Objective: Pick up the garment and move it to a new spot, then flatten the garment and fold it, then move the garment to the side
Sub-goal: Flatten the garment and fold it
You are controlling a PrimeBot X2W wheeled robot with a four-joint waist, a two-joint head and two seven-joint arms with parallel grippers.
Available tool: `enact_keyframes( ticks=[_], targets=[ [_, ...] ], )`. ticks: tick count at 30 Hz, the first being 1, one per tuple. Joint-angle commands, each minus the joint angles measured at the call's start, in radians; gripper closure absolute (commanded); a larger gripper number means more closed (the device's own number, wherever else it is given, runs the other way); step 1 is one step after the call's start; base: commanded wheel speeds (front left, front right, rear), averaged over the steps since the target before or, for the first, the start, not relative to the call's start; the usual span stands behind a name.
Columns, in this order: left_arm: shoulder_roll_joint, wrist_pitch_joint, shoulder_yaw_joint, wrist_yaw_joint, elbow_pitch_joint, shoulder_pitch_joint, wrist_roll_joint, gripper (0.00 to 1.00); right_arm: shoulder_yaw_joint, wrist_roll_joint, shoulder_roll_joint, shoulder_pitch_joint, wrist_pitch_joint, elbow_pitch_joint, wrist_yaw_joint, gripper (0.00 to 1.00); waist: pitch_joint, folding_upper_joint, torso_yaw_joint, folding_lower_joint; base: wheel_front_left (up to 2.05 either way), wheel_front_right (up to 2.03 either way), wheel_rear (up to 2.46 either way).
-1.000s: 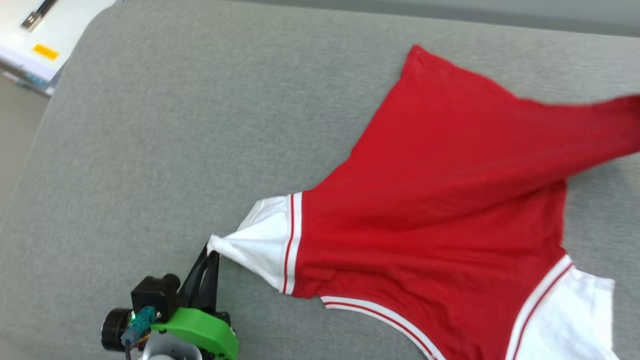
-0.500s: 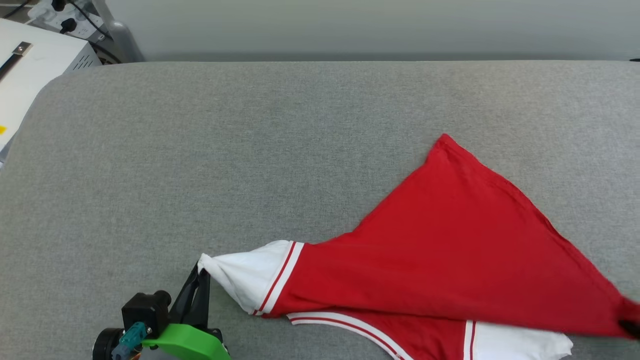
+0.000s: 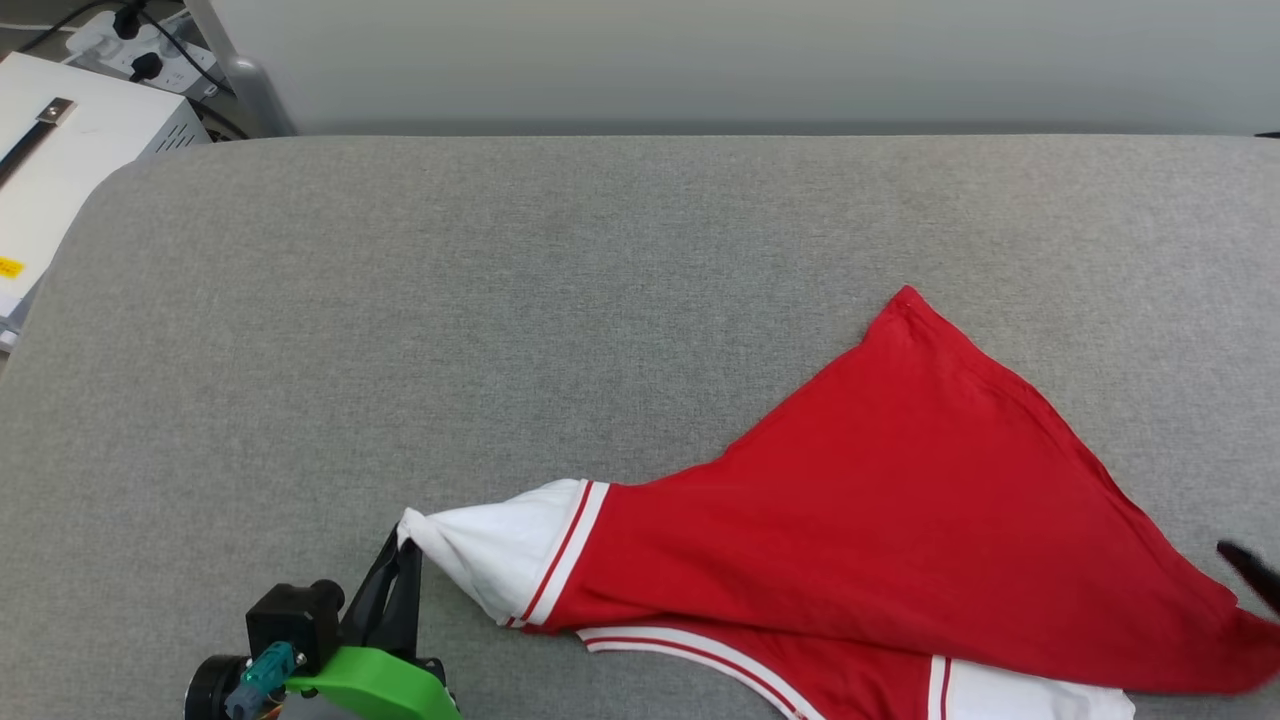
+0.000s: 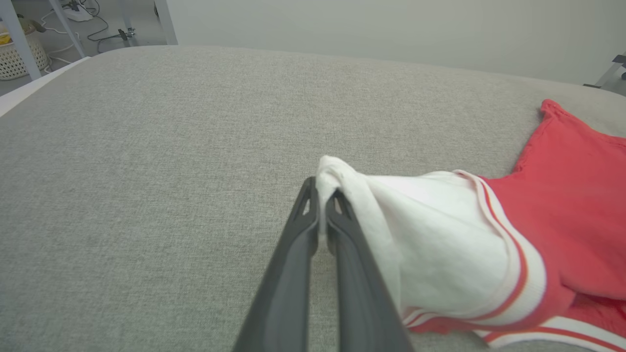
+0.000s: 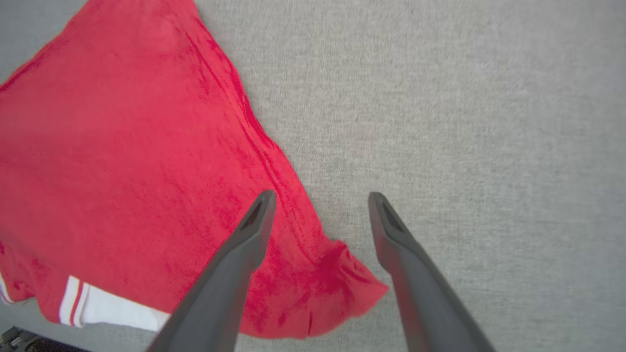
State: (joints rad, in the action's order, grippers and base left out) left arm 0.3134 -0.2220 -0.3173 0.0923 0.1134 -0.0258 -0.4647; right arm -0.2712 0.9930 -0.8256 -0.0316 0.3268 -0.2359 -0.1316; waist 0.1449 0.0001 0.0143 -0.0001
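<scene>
The garment point(image 3: 900, 520), a red jersey with white sleeves and red-and-white striped trim, lies on the grey surface point(image 3: 500, 300) at the lower right, folded over itself. My left gripper point(image 3: 403, 548) is shut on the tip of its white sleeve point(image 4: 430, 230), pinched between the dark fingers point(image 4: 303, 234). My right gripper point(image 5: 320, 200) stands open just above the garment's red corner point(image 5: 342, 278), nothing between its fingers. One dark fingertip point(image 3: 1250, 570) of it shows at the right edge of the head view.
A white box point(image 3: 60, 170) with a black strap stands off the surface's far left corner, with a power strip point(image 3: 120, 35) and cables behind it. A pale wall runs along the back. Bare grey surface stretches left and beyond the garment.
My right gripper has opened and let go of the red corner, which now lies on the surface. The left gripper keeps its hold on the sleeve. The head camera tilted up.
</scene>
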Motion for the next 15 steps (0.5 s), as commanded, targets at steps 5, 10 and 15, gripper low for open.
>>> enact_keyframes(
  ticks=[5,10,15],
  targets=[
    [0.007,0.008,-0.011,0.007,-0.023,0.007,0.011,1.00,0.080,-0.050,-0.047,-0.129,0.015,0.138,0.001,0.00,0.022,-0.0001,0.032,0.0001,0.00,0.00,0.00],
    [0.002,0.009,-0.026,0.002,-0.035,0.046,0.021,1.00,0.045,-0.098,-0.042,-0.314,0.161,0.230,0.001,0.00,0.070,-0.0001,0.068,0.0001,0.00,0.00,0.00],
    [-0.010,0.006,-0.048,-0.011,-0.030,0.094,0.034,1.00,-0.079,-0.147,0.002,-0.512,0.363,0.214,0.001,0.00,0.119,-0.0001,0.107,0.0001,0.00,0.00,0.00]
  ],
)
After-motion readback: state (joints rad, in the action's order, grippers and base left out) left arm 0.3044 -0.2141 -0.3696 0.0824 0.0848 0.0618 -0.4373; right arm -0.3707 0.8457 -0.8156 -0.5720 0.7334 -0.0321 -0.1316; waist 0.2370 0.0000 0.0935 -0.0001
